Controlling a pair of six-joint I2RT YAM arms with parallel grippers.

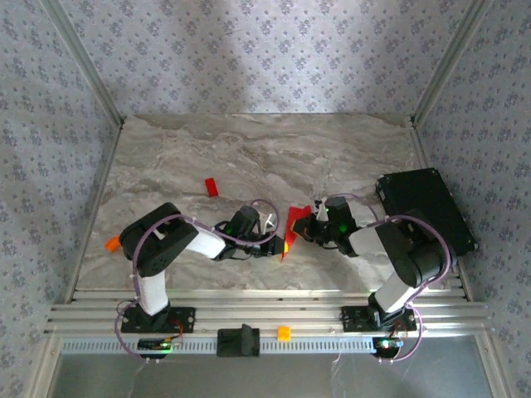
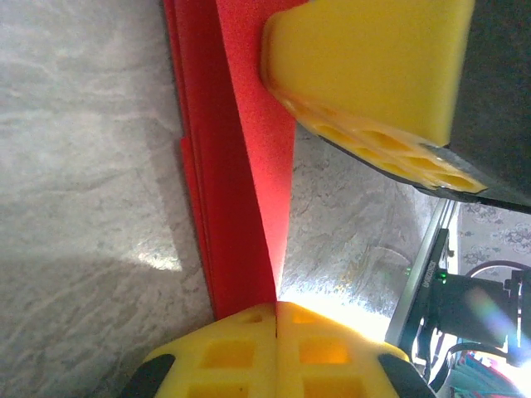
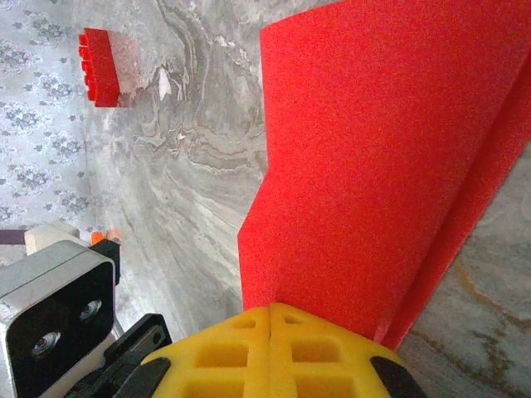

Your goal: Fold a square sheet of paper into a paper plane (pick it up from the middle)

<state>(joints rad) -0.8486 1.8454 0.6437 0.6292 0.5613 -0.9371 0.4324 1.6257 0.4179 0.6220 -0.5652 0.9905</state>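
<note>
The red paper is in the middle of the grey marble counter, a bit toward the near edge, right between the two arms. It is folded. In the left wrist view you can see a few layers of it lying one on top of another like thin strips. The left end effector is closed on the near end of the paper. In its own view its yellow fingers are pressed together at the bottom, and the paper goes right into the line where they meet. The right end effector is closed on the paper too, from the other side. In the right wrist view its yellow fingers are squeezed tight, and the wide paper spreads up and away from them, with a bent step in its left edge. The two end effectors are very near each other. A yellow finger of the right one shows at the top of the left wrist view, right up against the paper. A small red block lies on the counter farther back and to the left, well apart from the paper. A black box sits at the right edge of the counter. A little orange piece lies by the left edge.
</note>
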